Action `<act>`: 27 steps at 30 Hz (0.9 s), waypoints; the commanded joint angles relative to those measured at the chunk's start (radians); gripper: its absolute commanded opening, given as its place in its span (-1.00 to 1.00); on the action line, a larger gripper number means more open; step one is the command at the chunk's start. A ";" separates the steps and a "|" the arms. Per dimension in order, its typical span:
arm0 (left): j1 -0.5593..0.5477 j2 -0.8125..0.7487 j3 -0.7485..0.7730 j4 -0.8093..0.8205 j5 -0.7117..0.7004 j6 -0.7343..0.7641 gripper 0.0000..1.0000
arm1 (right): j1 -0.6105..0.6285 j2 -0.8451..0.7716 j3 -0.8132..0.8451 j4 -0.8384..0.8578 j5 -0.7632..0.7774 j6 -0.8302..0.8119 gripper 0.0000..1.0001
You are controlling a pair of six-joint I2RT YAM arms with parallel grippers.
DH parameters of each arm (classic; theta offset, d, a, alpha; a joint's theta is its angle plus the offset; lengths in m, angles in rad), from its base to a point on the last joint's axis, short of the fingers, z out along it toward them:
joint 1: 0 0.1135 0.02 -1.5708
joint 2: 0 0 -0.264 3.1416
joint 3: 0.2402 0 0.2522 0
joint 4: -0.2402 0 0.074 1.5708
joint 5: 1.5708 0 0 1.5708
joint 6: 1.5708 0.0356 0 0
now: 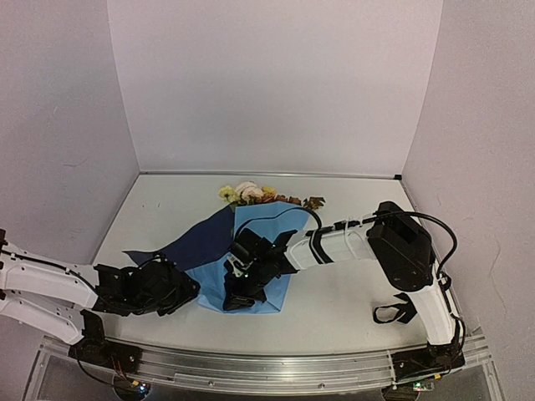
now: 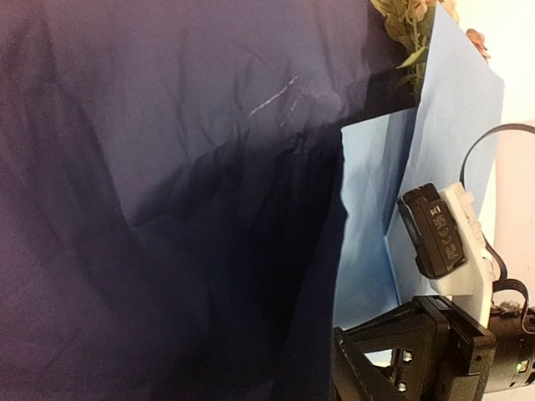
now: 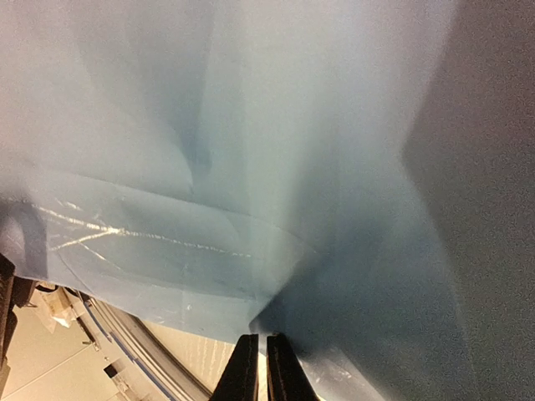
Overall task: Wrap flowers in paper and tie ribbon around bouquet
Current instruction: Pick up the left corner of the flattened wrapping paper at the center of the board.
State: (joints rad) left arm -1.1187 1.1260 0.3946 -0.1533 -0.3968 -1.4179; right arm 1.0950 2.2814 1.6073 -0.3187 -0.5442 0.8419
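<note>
The paper [image 1: 259, 230] lies folded on the table, light blue outside, with a dark navy flap [image 1: 201, 242] spread to the left. The flowers [image 1: 249, 194] poke out of its far end, yellow, cream and rust. My right gripper [image 1: 234, 301] rests on the paper's near end, its fingers [image 3: 245, 372] shut with the tips at the paper's folded edge [image 3: 276, 313]. My left gripper [image 1: 192, 291] is at the navy flap's near left edge. The navy paper [image 2: 167, 209] fills the left wrist view and hides the jaws. The ribbon [image 1: 394, 313] lies looped by the right arm's base.
The right arm's wrist [image 2: 447, 238] shows at the right of the left wrist view, over light blue paper [image 2: 372, 209]. A metal rail [image 1: 276, 372] runs along the table's near edge. Grey walls close in the table's left, far and right sides.
</note>
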 commanded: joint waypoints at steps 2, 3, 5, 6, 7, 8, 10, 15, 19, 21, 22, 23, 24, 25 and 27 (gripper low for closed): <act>-0.003 0.086 0.012 0.117 0.026 0.052 0.02 | 0.009 0.041 -0.025 -0.054 0.049 0.009 -0.91; -0.003 0.097 0.011 0.140 0.036 0.058 0.02 | 0.009 0.041 -0.025 -0.054 0.049 0.009 -0.90; -0.003 0.127 0.019 0.181 0.058 0.074 -0.03 | 0.008 0.041 -0.028 -0.054 0.049 0.008 -0.90; -0.003 0.141 0.027 0.187 0.066 0.081 -0.06 | 0.008 0.041 -0.029 -0.054 0.048 0.008 -0.90; -0.003 0.154 0.035 0.185 0.072 0.084 -0.08 | 0.007 0.041 -0.029 -0.054 0.048 0.008 -0.91; -0.003 0.160 0.039 0.182 0.075 0.084 -0.11 | 0.008 0.041 -0.029 -0.054 0.047 0.008 -0.90; -0.003 0.162 0.033 0.175 0.077 0.074 -0.25 | 0.007 0.041 -0.028 -0.054 0.048 0.008 -0.90; -0.003 0.126 0.016 0.127 0.063 0.056 -0.74 | 0.008 0.040 -0.034 -0.054 0.051 0.006 -0.90; -0.002 0.083 0.008 0.082 0.047 0.057 -0.79 | 0.008 0.042 -0.034 -0.054 0.050 0.006 -0.91; -0.003 0.067 0.008 0.065 0.039 0.060 -0.56 | 0.009 0.043 -0.033 -0.054 0.050 0.006 -0.90; -0.003 0.060 0.008 0.051 0.031 0.055 -0.48 | 0.008 0.045 -0.032 -0.054 0.050 0.007 -0.90; -0.003 0.050 0.008 0.031 0.022 0.045 -0.41 | 0.008 0.046 -0.031 -0.054 0.050 0.007 -0.90; -0.003 0.038 0.007 0.010 0.012 0.035 -0.35 | 0.008 0.047 -0.030 -0.054 0.050 0.008 -0.90; -0.002 0.025 0.003 -0.005 0.002 0.027 -0.33 | 0.008 0.047 -0.029 -0.054 0.050 0.008 -0.91; -0.002 -0.008 -0.011 -0.041 -0.022 0.006 -0.35 | 0.008 0.047 -0.029 -0.054 0.050 0.008 -0.90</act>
State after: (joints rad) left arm -1.1187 1.1794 0.3979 -0.1066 -0.3542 -1.3740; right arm 1.0950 2.2814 1.6058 -0.3134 -0.5442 0.8436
